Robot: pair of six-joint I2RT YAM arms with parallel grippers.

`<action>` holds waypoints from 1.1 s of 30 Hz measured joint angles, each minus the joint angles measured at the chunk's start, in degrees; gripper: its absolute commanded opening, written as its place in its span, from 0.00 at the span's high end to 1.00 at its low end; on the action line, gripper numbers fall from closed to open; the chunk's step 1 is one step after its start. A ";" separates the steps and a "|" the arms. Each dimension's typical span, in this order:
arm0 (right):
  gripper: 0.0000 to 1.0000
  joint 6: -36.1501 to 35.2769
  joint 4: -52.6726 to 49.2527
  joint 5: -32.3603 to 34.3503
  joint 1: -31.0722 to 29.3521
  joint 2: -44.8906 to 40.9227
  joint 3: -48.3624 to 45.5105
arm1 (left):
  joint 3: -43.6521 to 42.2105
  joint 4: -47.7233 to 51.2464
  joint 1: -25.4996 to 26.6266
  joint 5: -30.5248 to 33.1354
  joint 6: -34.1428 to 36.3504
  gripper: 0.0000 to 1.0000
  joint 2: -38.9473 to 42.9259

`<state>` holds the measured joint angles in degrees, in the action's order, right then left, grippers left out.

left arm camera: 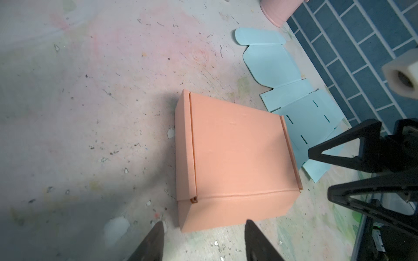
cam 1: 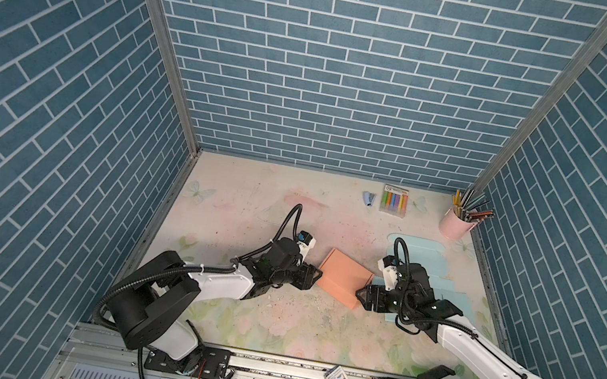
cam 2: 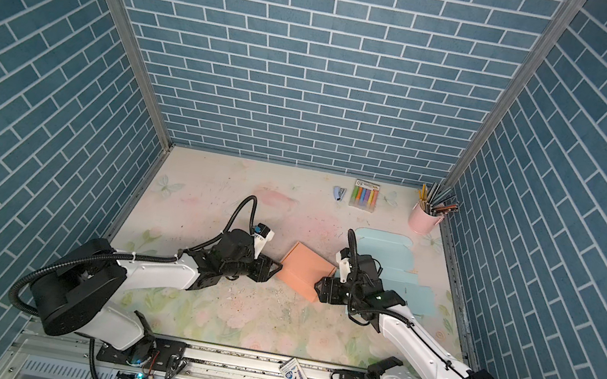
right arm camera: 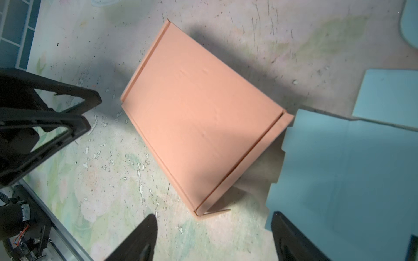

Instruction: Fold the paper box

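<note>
Nearest the front rail [cam 1: 262, 364], worth watching the left pincer [cam 1: 313, 277] and the right pincer [cam 1: 361, 295]: both spread apart, clamped on nothing, flanking the paper box [cam 1: 344, 277] with tips just beside its edges. Could shove so light a carton askew with one careless sweep, or catch a lid edge and lever it up. Could also snag the small tab [right arm camera: 214, 212] poking out at the corner closest to the right pincer, probably not tucked in, and so let that side spring loose. A little further, risks dragging the flat blue blank [cam 1: 430, 263], lying just beside the box and partly beneath the right pincer, contact between the two unclear. As for the box itself: sits on the surface [cam 1: 247, 210] between the two pincers, turned skew to the rail. Looks salmon-orange and closed, lid lying flat with a few shallow dents, narrow flanges along two opposite sides, walls square. Seems all but finished. Beyond, well apart at the back: a stapler [cam 1: 367, 198], a pack of markers [cam 1: 394, 200] and a pink pencil cup [cam 1: 455, 228], unlikely to interfere
</note>
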<state>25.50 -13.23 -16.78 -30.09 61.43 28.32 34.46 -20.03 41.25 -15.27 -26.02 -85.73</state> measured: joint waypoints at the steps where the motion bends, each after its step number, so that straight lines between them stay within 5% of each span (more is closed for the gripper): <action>1: 0.20 0.13 0.68 -0.44 0.46 0.50 0.00 | 0.94 -0.02 -0.48 -0.50 0.11 0.37 -0.66; 12: 0.23 -1.79 5.62 -3.74 3.58 12.35 5.05 | 10.36 -1.27 -4.13 -6.43 0.42 0.46 -10.71; 23: 0.27 -5.95 8.90 -6.58 3.80 21.99 11.98 | 10.51 -1.79 -4.20 -6.97 0.44 0.53 -11.78; 33: 0.20 -7.45 8.22 -4.90 3.80 19.43 11.34 | 7.10 -3.87 -4.28 -6.12 -0.52 0.55 -10.45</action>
<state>18.04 -5.02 -21.67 -26.28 80.86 39.66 41.56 -23.90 36.97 -21.39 -26.55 -96.18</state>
